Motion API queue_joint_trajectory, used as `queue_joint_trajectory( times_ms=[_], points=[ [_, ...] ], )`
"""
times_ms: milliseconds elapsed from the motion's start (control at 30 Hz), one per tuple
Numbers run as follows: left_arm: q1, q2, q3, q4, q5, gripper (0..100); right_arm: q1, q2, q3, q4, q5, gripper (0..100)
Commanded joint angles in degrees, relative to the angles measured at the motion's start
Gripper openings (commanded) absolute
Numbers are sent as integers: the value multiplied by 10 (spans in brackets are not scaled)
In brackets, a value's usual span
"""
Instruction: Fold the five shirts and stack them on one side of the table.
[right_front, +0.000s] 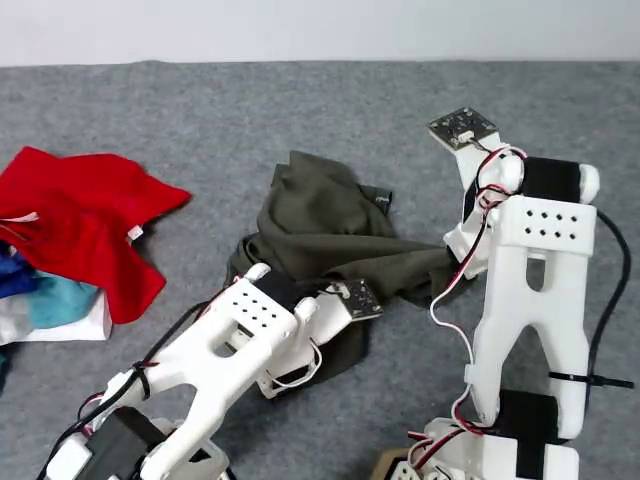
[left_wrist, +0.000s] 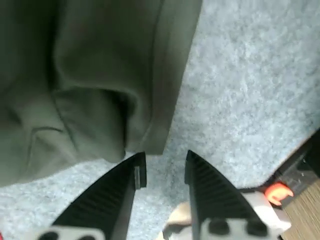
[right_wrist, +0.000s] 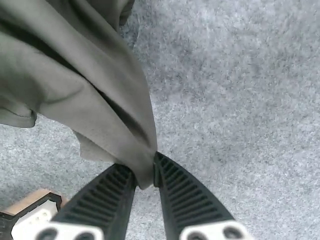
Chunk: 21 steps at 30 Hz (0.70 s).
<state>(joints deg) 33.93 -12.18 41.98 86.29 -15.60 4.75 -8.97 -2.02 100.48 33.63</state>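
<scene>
I see a grey felt-covered table (right_front: 200, 110) with an olive shirt (right_front: 320, 225) crumpled near its middle. At the left edge a red shirt (right_front: 85, 215) lies spread, overlapping a small heap (right_front: 60, 305) of blue, teal and white garments.

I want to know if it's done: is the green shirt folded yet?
Not folded. The olive shirt lies crumpled in a heap, one edge pinched in the right gripper.

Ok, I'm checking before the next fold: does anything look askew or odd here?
The olive shirt lies crumpled on the table, one edge pinched in the right gripper; the left gripper is open beside its hem. The red shirt tops an unfolded heap at the edge.
</scene>
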Motion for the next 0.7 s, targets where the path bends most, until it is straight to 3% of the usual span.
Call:
queue_joint_trajectory(
  times_ms=[0, 667],
  points=[
    [3, 1, -2, -30, 1, 141, 5, -24, -4, 20, -8, 9],
    [-3, 2, 94, -141, 4, 142, 5, -23, -4, 18, -5, 9]
  ],
)
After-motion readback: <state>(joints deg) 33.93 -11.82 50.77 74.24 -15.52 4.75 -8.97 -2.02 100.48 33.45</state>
